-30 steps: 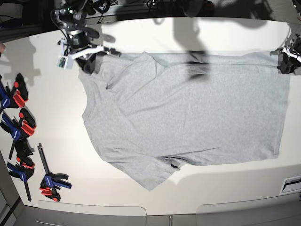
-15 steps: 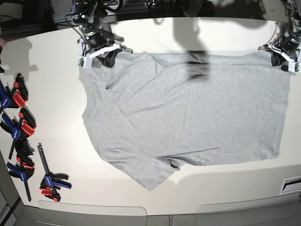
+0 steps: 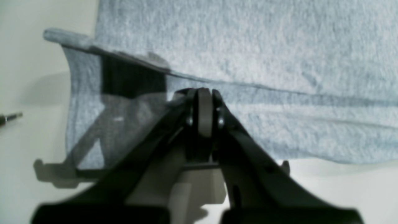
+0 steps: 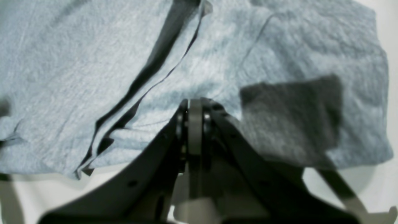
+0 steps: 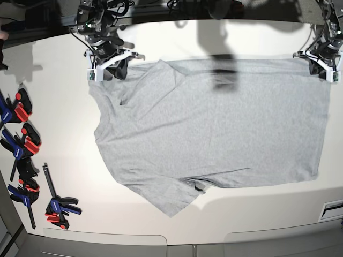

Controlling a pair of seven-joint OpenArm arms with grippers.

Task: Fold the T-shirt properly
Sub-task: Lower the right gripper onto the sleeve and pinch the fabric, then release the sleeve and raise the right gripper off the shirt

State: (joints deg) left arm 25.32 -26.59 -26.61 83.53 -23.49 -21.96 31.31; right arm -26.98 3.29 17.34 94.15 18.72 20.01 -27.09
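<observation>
T-shirt (image 5: 214, 123) lies spread flat, plain side up, over most of the white table (image 5: 59, 160). Right gripper (image 5: 110, 64) pinched tight on its shoulder; left gripper (image 5: 323, 61) pinched tight on its hem corner. Blue-red clamps (image 5: 24, 160) well clear at table edge.

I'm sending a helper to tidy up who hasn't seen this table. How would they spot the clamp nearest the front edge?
Start at the grey T-shirt spread across the white table, then look past its sleeve end to the row of clamps along the side edge. The clamp you want is last in that row, nearest the front edge, blue and red like the others, lying beside a long black bar.
</observation>
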